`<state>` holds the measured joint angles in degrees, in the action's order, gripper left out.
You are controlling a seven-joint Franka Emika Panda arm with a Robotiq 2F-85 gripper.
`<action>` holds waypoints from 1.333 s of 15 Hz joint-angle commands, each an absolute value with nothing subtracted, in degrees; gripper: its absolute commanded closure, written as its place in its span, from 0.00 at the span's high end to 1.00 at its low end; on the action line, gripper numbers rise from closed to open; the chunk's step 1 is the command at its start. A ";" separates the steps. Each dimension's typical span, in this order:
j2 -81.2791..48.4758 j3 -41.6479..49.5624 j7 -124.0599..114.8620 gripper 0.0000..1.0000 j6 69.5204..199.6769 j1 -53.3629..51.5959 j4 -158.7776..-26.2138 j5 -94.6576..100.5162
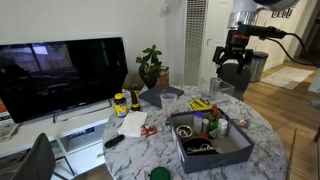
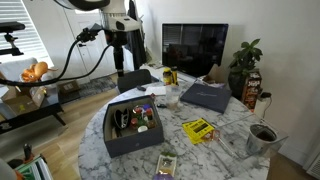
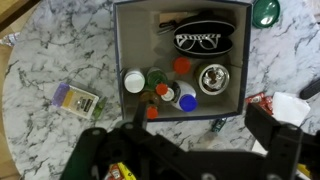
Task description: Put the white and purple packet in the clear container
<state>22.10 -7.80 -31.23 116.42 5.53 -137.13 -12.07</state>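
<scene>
The packet [image 2: 165, 163], white and purple, lies flat on the marble table [image 2: 230, 165] just in front of the tray [image 2: 112, 148], apart from its wall; the wrist view shows it beside the tray's side wall. The tray holds capped bottles [image 3: 134, 80], a tin [image 3: 212, 77] and glasses [image 3: 200, 40]. Past the tray lies a yellow packet [image 2: 198, 128]. In an exterior view a small see-through box, seemingly the container [image 1: 169, 101], stands beyond the tray's far corner, well apart from the packet. The gripper [image 1: 232, 62] hangs high above the table beyond the tray, jaws apart and empty. Farthest behind the tray stand a TV [image 1: 62, 75] and a plant [image 1: 150, 65]
</scene>
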 commanded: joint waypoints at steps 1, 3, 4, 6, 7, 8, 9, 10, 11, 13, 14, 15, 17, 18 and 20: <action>18.22 -5.97 -37.55 1.00 121.96 6.85 -137.11 -12.39; 16.09 -4.30 -40.52 1.00 126.78 8.98 -138.14 -9.59; 14.24 -3.25 -42.04 1.00 127.57 10.12 -138.25 -7.93; 11.79 -0.72 -44.92 1.00 128.96 12.00 -138.62 -5.69; 10.37 0.92 -45.91 1.00 130.26 13.16 -138.99 -4.38; 8.93 2.31 -47.26 1.00 129.72 13.93 -138.78 -3.50; 7.42 3.35 -49.32 1.00 130.21 14.59 -138.88 -1.96; 4.75 4.43 -51.41 1.00 133.21 15.38 -139.32 0.40; 2.54 5.79 -52.73 1.00 133.99 15.73 -139.30 0.92; 4.45 7.08 -50.67 1.00 131.87 14.20 -138.96 -0.24; 2.51 8.02 -51.74 1.00 132.69 14.40 -139.07 0.45; 1.00 8.57 -52.22 1.00 133.38 14.47 -139.06 0.70; -0.31 8.77 -52.84 1.00 133.67 14.35 -138.85 0.72; -0.35 8.73 -52.97 1.00 133.67 14.28 -138.71 0.72; -3.54 9.22 -51.20 1.00 134.17 14.17 -139.31 -2.21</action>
<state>-0.56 7.52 -53.00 133.76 15.49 -138.66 0.69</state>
